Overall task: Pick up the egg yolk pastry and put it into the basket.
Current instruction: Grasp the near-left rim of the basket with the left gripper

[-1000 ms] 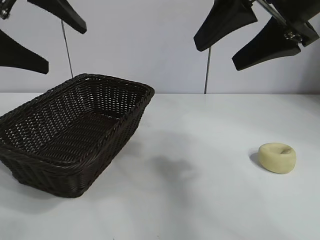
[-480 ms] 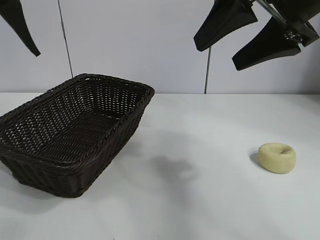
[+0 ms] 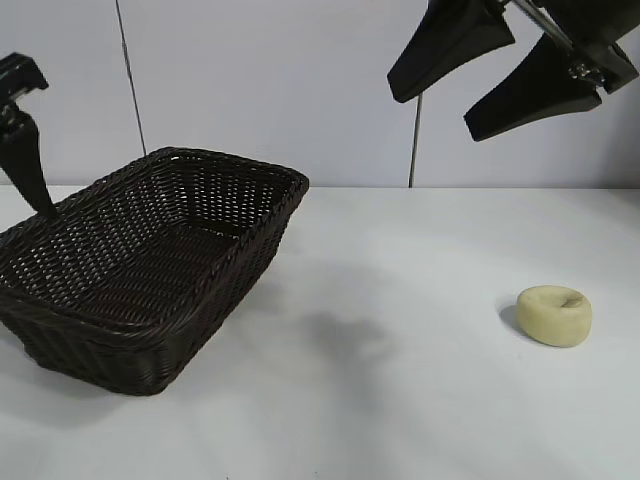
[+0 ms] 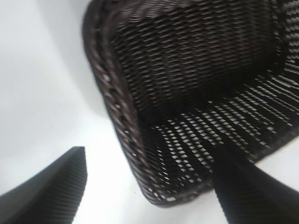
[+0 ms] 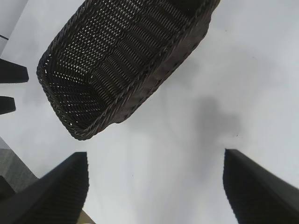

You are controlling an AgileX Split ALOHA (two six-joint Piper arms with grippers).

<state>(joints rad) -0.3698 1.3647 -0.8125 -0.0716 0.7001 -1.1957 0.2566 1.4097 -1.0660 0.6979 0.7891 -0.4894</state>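
Note:
The egg yolk pastry [image 3: 554, 315], a small pale-yellow puck with a brownish dimple, lies on the white table at the right. No wrist view shows it. The dark woven basket [image 3: 268, 212] stands at the left with nothing in it. My right gripper [image 3: 432, 115] hangs open high above the table, up and left of the pastry, and holds nothing [image 5: 155, 156]. My left gripper [image 4: 150, 156] is open over a corner of the basket [image 4: 114, 100]. In the exterior view only one of its fingers [image 3: 25, 160] shows, by the basket's far left rim.
A white table [image 3: 400, 400] runs between basket and pastry, in front of a pale back wall with two thin vertical seams [image 3: 413, 140]. The right wrist view shows the basket [image 5: 154, 79] from above and the left gripper's fingers [image 5: 11, 73] beside it.
The left gripper has come down from the top left corner to the basket's far left rim. The right gripper, basket and pastry have not moved.

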